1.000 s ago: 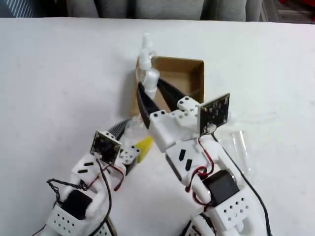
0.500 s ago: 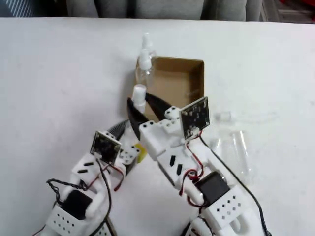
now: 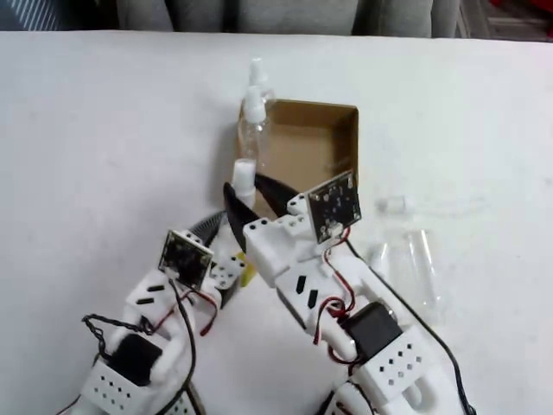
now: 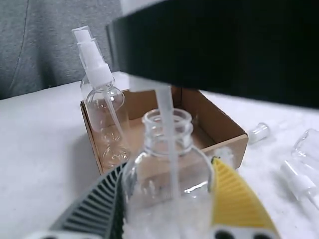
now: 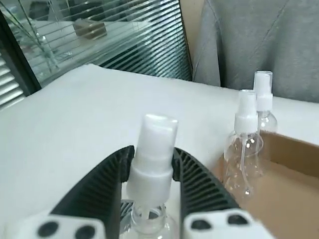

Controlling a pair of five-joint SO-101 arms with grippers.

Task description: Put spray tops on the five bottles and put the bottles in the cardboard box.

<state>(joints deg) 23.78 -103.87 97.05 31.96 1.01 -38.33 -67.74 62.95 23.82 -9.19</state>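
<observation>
one cardboard box [image 3: 347, 121]. five clear bottles in all: two capped bottles [image 3: 251, 128] at its far-left corner, one open bottle [image 4: 167, 149] near the middle, two uncapped bottles [image 3: 422, 259] lying to the right. four spray tops counted: two fitted, one spray top [image 5: 152, 149] over the open neck, one loose spray top [image 4: 298, 180] at right.

Right hand [image 3: 244, 184] with spray top [image 3: 244, 170], back from cardboard box [image 3: 313, 109] to over the open bottle [image 4: 167, 167].

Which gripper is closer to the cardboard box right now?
Right. The right gripper, shut on a spray top, is at the cardboard box's near left corner. The left gripper, gripping the open bottle beneath, sits farther back from the box.
</observation>
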